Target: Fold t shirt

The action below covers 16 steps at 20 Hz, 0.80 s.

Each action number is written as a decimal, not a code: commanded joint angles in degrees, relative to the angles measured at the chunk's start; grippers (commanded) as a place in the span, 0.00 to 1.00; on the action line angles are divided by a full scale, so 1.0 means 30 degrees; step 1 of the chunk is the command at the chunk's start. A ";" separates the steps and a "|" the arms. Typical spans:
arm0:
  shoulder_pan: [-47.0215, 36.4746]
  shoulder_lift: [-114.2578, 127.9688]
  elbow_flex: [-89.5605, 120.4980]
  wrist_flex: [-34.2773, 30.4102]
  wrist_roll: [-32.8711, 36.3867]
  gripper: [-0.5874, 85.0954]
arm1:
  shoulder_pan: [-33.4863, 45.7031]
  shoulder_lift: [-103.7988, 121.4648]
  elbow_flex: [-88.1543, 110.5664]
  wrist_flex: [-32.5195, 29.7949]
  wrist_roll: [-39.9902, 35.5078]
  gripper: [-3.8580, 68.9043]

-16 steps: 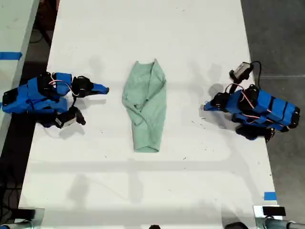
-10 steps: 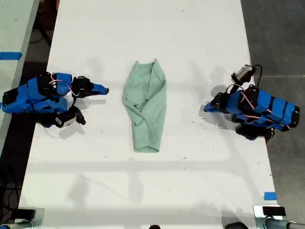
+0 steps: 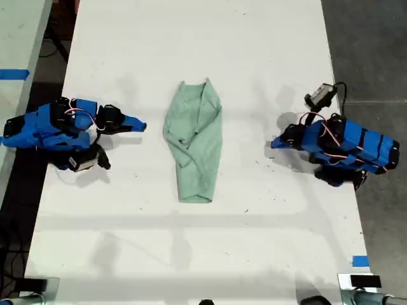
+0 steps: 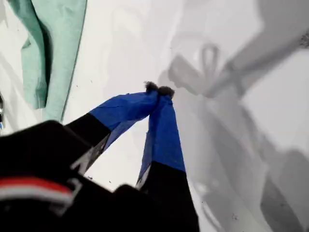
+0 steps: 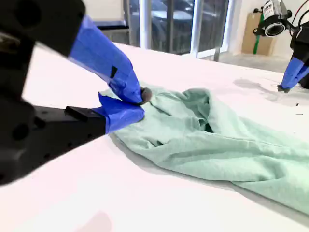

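First jaws: my first gripper (image 4: pixel 159 90) has its blue-taped jaws closed tip to tip, with nothing between them.
Second jaws: my second gripper (image 5: pixel 141 104) also has its jaws drawn together at the tips and holds nothing; the cloth lies just beyond them, not pinched.
First gripper place: in the exterior view my first gripper (image 3: pixel 273 143) sits at 3 o'clock from the t shirt, pointing toward it, clear of the fabric with bare worktop between.
Second gripper place: in the exterior view my second gripper (image 3: pixel 141 126) sits at 9 o'clock from the t shirt, pointing toward it, near its edge but apart from it.
T shirt: the t shirt (image 3: pixel 194 143) lies flat on the middle of the worktop, a pale mint-green strip folded narrow, its long axis running from 12 to 6 o'clock in the exterior view, with a pointed end at 12 and a squarer hem at 6.
T shirt up close: the second wrist view shows the t shirt (image 5: pixel 217 140) wrinkled, with one layer lapped over another; the first wrist view catches only one edge and a hem corner of it (image 4: pixel 53 53).
Worktop: the white worktop (image 3: pixel 191 38) carries both arms and the garment.
Camera: a small wrist camera (image 3: pixel 320 96) stands up on the first arm, at 12 o'clock from that arm's body in the exterior view.
Tape: a blue tape patch (image 3: pixel 360 261) sits at the worktop's edge, toward 5 o'clock in the exterior view.
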 commanded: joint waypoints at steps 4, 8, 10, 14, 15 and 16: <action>0.3486 -1.7988 -1.1748 -0.2021 -0.1992 0.00 | -0.3574 -1.2334 -0.7002 -0.4600 0.1055 0.04; 0.7090 -2.9854 -2.1123 -0.0381 -0.3809 0.00 | -0.7090 -2.4404 -1.5967 -0.5654 0.2607 0.04; 0.8203 -3.3252 -2.4053 -0.0352 -0.4395 0.00 | -0.8145 -2.7803 -1.8867 -0.6416 0.2637 0.05; 0.9346 -3.7236 -2.7393 -0.0059 -0.4600 0.19 | -0.9346 -3.3340 -2.4668 -0.5889 0.2432 0.38; 0.9434 -3.8145 -2.8184 0.0234 -0.4629 0.21 | -0.9521 -3.4775 -2.6367 -0.5273 0.2432 0.42; 0.9580 -3.8906 -2.8945 0.0527 -0.4746 0.22 | -0.9668 -3.6211 -2.8066 -0.4658 0.2402 0.44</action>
